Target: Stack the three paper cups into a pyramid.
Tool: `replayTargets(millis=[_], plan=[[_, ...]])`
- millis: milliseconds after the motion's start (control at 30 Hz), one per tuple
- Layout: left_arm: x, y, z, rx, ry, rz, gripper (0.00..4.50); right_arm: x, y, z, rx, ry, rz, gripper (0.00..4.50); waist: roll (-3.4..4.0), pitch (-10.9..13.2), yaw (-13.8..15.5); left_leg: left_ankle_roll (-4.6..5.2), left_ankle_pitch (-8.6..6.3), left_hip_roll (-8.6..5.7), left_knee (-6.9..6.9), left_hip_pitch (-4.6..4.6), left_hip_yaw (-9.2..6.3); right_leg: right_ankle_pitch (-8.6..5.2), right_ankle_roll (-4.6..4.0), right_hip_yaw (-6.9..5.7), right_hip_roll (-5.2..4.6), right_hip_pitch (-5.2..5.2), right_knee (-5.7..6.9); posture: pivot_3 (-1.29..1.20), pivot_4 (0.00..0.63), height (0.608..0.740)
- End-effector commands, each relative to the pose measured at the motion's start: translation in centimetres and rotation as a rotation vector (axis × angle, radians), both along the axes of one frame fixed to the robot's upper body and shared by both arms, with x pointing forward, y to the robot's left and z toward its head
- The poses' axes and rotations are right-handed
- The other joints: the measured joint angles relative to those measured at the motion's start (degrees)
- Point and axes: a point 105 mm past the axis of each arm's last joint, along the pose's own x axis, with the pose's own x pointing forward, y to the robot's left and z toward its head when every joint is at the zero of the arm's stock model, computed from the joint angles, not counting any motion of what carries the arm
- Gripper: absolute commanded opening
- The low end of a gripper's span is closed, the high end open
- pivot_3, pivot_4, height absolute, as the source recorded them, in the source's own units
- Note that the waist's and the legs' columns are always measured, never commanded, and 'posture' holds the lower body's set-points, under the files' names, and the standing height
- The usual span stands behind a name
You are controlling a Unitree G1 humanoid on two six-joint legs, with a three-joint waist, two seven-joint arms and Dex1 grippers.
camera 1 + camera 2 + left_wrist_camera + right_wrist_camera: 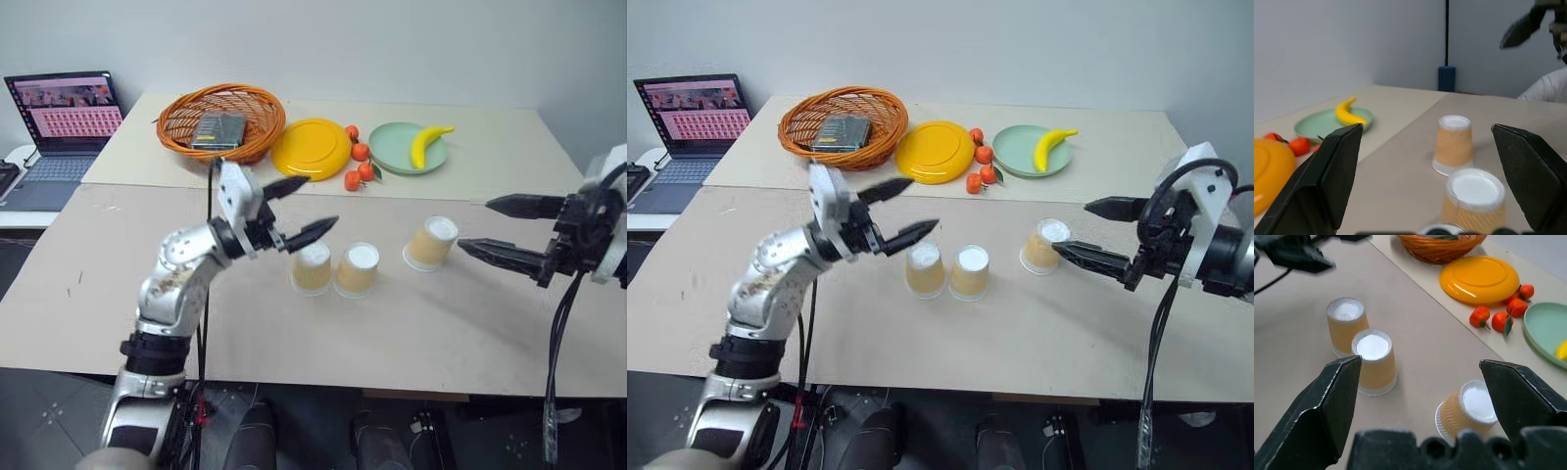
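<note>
Paper cups [357, 269] unstacked (all upturned)

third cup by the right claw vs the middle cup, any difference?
The third cup stands alone near the right claw; the middle cup sits close beside the leftmost cup. In the right wrist view the third cup appears tilted and the middle cup upright. Both are upside down, ribbed tan, unheld.

Ribbed paper cups [357, 270] on a matt table [441, 333]; woven wicker basket [176, 117].

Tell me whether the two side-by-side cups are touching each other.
Cannot tell. In the right wrist view the farther cup and the nearer cup overlap, and the eye views show no plain gap or contact at their rims.
</note>
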Motion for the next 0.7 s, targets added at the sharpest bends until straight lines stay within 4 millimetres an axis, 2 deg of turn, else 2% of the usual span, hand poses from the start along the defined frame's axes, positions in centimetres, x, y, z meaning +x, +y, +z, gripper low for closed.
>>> replayTargets(millis=[33, 100, 200, 400, 567, 700], plan=[[-1.8, 0.6, 3.1, 0.021, -0.018, -0.073, 4.49, 0.6, -1.9, -0.9, -0.002, -0.042, -0.075, 4.50, 0.01, 0.00, -0.14, 0.00, 0.00, 0.00, 0.00, -0.01, 0.00, -0.01, 0.01, -0.01, 0.00, -0.02, 0.00, 0.00, 0.150, 0.732], [-2.5, 1.6, 3.1, 0.102, 0.000, -0.090, 4.49, 1.3, -3.0, -2.2, -0.005, -0.058, -0.131, 4.50, 0.02, -0.01, -0.45, 0.00, 0.00, -0.01, -0.01, 0.00, 0.00, -0.01, 0.02, 0.01, -0.01, -0.02, -0.01, 0.00, 0.150, 0.732], [-3.5, 2.7, 2.4, 0.198, 0.051, -0.111, 4.49, 1.8, -3.6, -4.0, 0.006, -0.053, -0.154, 4.50, 0.02, -0.01, -1.44, 0.00, 0.00, 0.01, -0.06, 0.06, 0.00, -0.01, 0.02, 0.02, 0.02, -0.02, 0.04, 0.00, 0.150, 0.732], [-5.4, 4.2, 0.1, 0.329, 0.149, -0.135, 4.49, 3.5, -3.2, -5.5, 0.078, -0.069, -0.158, 4.50, 0.03, 0.00, -2.17, 0.00, 0.00, 0.02, -0.07, 0.08, 0.02, -0.01, 0.00, 0.04, 0.01, -0.01, 0.04, 0.00, 0.150, 0.732], [-6.4, 4.5, -0.1, 0.364, 0.162, -0.139, 4.49, 6.0, -3.4, -6.5, 0.144, -0.088, -0.174, 4.50, 0.01, 0.01, -1.86, 0.00, 0.00, 0.02, -0.05, 0.08, 0.02, -0.01, 0.00, 0.04, 0.01, 0.00, 0.03, 0.00, 0.150, 0.732], [-6.5, 4.8, 0.1, 0.375, 0.143, -0.101, 4.49, 7.7, -3.0, -7.2, 0.147, -0.085, -0.158, 4.50, 0.01, 0.01, -1.71, 0.00, 0.00, 0.02, -0.10, 0.08, 0.03, -0.02, -0.02, 0.04, 0.02, -0.03, 0.04, 0.00, 0.150, 0.732]])
